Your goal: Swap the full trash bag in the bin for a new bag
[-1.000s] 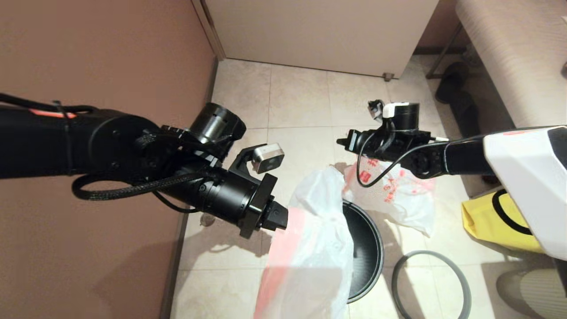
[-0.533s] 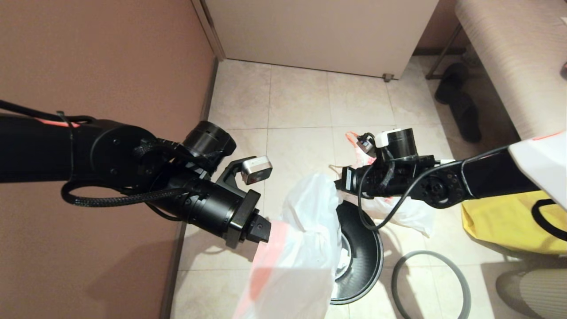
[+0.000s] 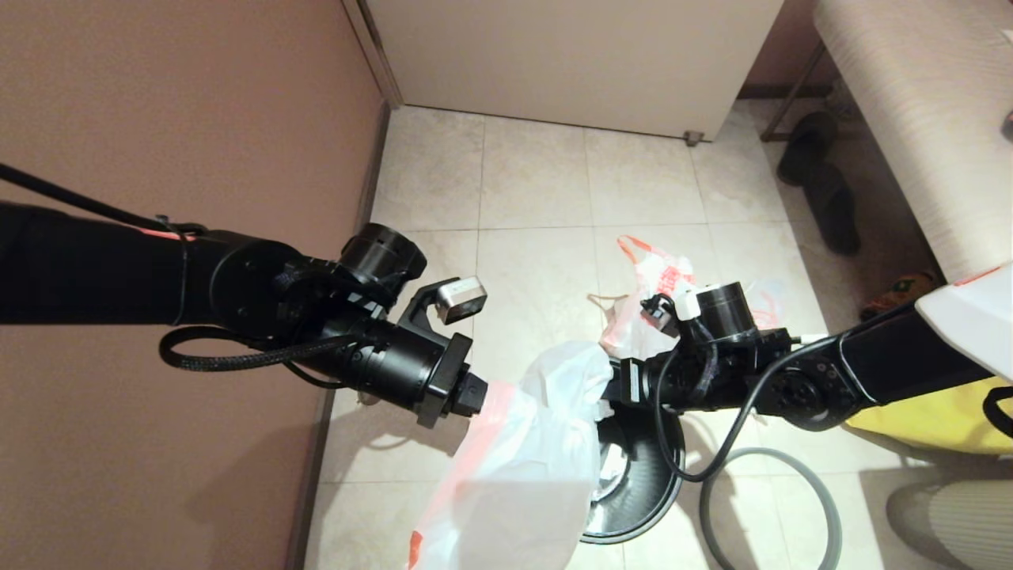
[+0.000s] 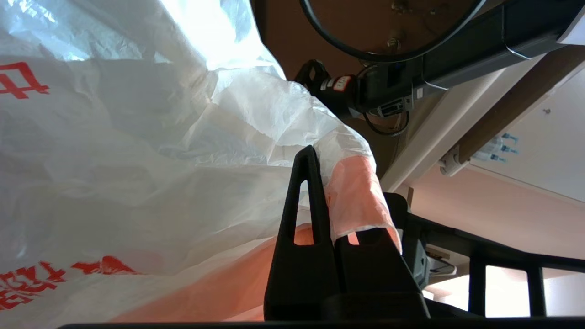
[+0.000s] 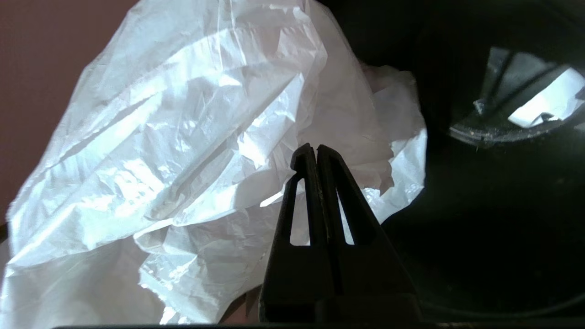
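While our left pincer [image 4: 320,183] pinches the new bag [image 3: 522,443] over the bin [image 3: 641,483], our right pincer [image 5: 315,153] stays clenched, grey hoop [image 3: 772,507] right, full trash bag [image 3: 657,293] beyond.

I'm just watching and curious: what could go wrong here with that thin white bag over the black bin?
The left tool pinches only the orange hem of the new bag, so the thin film might slip or tear. The right tool is shut against the crumpled plastic with no clear grip, so the mouth may not open. The bin looks upright.
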`<state>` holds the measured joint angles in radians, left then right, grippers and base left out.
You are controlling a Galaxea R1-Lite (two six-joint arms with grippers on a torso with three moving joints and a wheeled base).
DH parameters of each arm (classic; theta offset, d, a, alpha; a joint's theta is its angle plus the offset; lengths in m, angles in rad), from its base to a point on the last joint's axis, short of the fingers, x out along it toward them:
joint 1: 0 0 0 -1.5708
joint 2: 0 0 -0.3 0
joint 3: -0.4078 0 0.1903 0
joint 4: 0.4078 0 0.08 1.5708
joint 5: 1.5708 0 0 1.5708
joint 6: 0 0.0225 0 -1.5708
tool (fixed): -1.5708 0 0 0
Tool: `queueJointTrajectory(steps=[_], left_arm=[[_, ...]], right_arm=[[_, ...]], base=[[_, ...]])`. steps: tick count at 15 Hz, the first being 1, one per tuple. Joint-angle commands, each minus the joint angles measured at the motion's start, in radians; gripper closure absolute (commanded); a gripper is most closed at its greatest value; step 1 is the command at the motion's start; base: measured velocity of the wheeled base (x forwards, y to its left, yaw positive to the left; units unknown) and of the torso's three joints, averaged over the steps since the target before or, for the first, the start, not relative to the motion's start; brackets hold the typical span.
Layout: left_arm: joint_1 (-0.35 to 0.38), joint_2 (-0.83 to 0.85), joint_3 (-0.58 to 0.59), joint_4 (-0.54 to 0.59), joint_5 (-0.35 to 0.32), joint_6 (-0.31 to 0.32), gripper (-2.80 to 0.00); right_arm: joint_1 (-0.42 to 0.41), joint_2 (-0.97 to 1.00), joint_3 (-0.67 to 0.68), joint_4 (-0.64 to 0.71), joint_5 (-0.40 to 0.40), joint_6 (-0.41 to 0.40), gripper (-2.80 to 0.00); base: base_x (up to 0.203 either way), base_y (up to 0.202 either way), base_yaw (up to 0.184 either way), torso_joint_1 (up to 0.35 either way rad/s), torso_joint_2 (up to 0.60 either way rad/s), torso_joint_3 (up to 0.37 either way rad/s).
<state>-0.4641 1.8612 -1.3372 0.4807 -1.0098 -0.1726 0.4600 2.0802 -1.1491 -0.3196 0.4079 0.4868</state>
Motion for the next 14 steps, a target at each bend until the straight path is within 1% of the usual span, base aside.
queueJointTrajectory(steps=[1, 4, 9, 12, 14], left_arm=[[0.008, 0.021, 0.001, -0.01, -0.006, -0.002, 0.0], [0.013, 0.027, 0.0, -0.059, -0.006, -0.002, 0.0], [-0.003, 0.079, -0.02, -0.11, -0.006, -0.004, 0.0], [-0.016, 0.114, -0.022, -0.151, -0.006, -0.003, 0.0], [-0.02, 0.125, -0.025, -0.158, -0.006, -0.003, 0.0]], right_arm=[[-0.003, 0.078, -0.002, -0.044, 0.002, 0.002, 0.0], [-0.029, 0.162, -0.052, -0.08, 0.002, 0.001, 0.0], [-0.046, 0.194, -0.054, -0.082, -0.008, 0.002, 0.0], [-0.065, 0.121, -0.009, -0.085, -0.007, 0.005, 0.0], [-0.082, 0.006, 0.088, -0.106, -0.005, 0.007, 0.0]], base=[[0.0, 0.0, 0.0, 0.0, 0.0, 0.0], [0.0, 0.0, 0.0, 0.0, 0.0, 0.0], [0.0, 0.0, 0.0, 0.0, 0.0, 0.0], [0.0, 0.0, 0.0, 0.0, 0.0, 0.0], [0.0, 0.0, 0.0, 0.0, 0.0, 0.0]])
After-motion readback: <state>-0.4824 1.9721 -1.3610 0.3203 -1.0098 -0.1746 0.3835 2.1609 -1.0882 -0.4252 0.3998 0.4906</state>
